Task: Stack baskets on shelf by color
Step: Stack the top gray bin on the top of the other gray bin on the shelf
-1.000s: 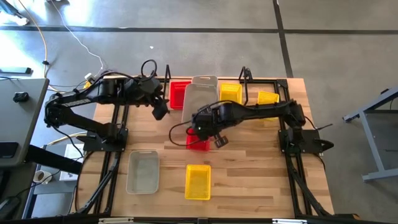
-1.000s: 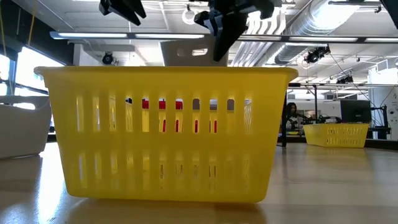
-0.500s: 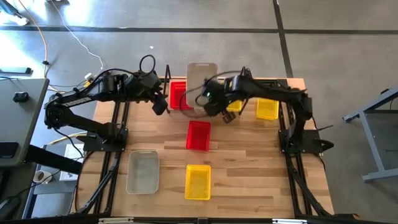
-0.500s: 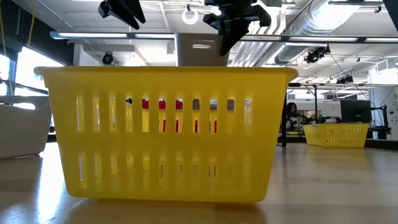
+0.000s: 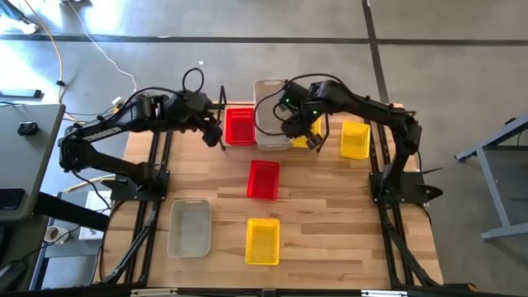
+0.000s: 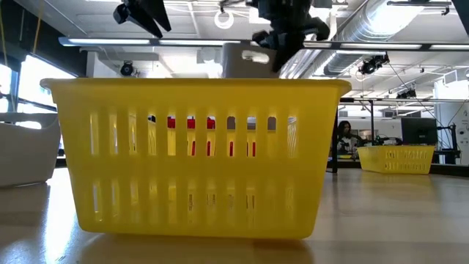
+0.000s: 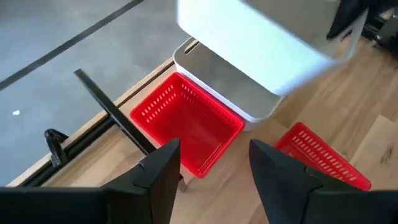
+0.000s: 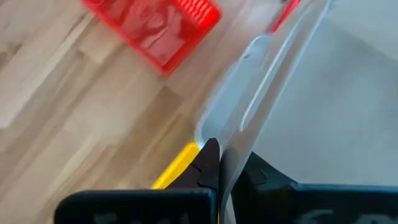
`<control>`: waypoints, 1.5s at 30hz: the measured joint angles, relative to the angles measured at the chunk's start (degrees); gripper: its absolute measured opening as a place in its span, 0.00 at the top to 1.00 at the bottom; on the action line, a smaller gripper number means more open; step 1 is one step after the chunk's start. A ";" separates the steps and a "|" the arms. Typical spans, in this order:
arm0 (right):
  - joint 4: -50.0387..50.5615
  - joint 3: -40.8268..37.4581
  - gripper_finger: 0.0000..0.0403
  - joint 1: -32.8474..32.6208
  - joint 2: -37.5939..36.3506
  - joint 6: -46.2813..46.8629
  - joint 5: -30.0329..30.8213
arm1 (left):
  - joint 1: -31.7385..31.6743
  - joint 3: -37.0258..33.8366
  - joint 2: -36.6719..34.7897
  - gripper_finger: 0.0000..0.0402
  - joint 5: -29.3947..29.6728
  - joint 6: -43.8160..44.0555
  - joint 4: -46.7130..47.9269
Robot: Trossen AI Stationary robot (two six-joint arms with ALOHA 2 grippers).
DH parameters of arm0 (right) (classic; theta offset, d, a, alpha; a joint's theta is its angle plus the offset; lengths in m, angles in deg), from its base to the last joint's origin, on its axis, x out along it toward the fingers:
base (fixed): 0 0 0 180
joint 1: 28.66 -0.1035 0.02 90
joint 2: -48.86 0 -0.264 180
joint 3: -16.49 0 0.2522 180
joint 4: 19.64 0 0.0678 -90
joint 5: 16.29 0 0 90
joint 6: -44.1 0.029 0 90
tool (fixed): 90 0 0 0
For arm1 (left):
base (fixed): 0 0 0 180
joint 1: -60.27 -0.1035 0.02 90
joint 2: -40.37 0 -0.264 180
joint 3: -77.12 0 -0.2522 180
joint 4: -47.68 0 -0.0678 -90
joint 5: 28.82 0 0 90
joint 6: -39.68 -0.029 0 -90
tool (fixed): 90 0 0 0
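1. Right end effector [image 5: 300, 125]: clenched on the rim of a clear-grey basket [image 5: 270, 115], held above the shelf [image 5: 233, 106] at the far edge of the counter [image 5: 330, 223]
2. Left end effector [image 5: 213, 132]: released, empty, beside the red basket on the shelf [image 5: 240, 126]
3. On the counter: a second red basket [image 5: 263, 179], a yellow basket [image 5: 262, 241], another clear-grey basket [image 5: 190, 228]

No legible text, labels, brands, numbers or signs in any view. Baskets, shelf, counter, arms: all unmarked as far as visible.
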 joint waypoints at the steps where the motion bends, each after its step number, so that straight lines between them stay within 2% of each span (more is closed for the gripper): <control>1: -0.08 -0.89 1.00 0.11 0.02 0.31 0.28 | -0.15 0.00 0.00 0.55 0.01 0.46 -0.02; 4: -2.60 -3.51 1.00 -0.15 0.03 -0.86 2.61 | -0.55 0.00 0.00 0.55 0.03 0.59 0.00; 22: -8.03 -10.10 1.00 -0.23 0.09 4.13 2.36 | -1.10 -0.02 0.07 0.55 0.05 3.66 0.00; 45: -7.74 -10.11 1.00 0.05 0.87 13.05 2.68 | -1.10 -0.02 0.07 0.55 0.03 3.49 0.01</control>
